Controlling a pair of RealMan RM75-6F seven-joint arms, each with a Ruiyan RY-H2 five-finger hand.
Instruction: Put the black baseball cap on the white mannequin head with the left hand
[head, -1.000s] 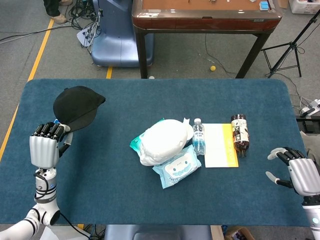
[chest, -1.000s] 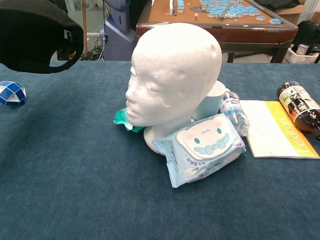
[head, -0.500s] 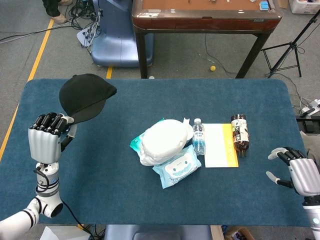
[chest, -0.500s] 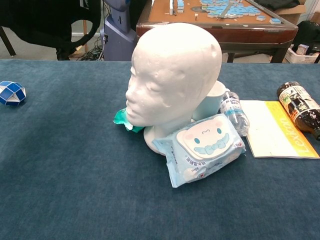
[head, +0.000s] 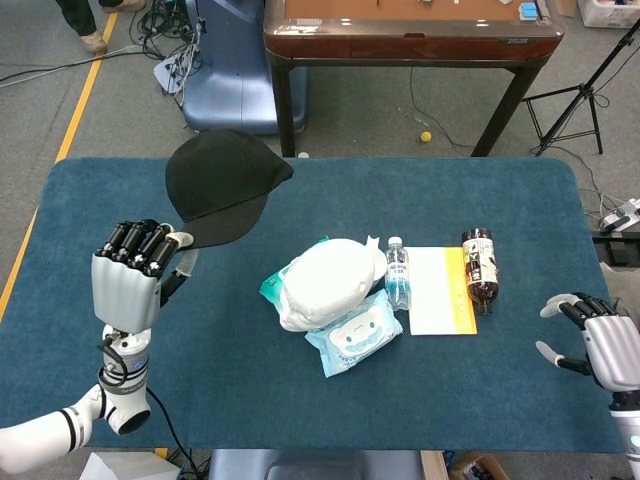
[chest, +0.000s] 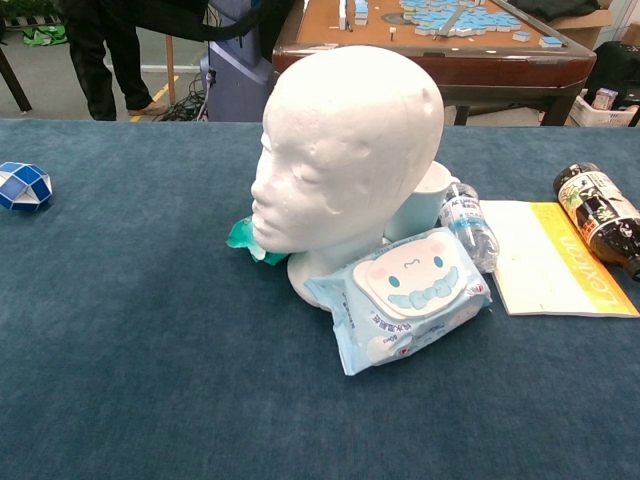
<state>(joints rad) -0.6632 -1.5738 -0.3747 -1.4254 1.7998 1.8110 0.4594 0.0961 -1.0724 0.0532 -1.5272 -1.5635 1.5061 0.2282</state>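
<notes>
At frame left, the left robot hand (head: 128, 284) grips the black baseball cap (head: 222, 185) by its brim, raised upper left of the white mannequin head (head: 326, 282) at centre. The right robot hand (head: 602, 343), lower right, lies open and empty.

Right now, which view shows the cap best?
Head view: the whole cap shows, held by its brim in the left hand. Chest view catches only its lower edge at the top.
</notes>
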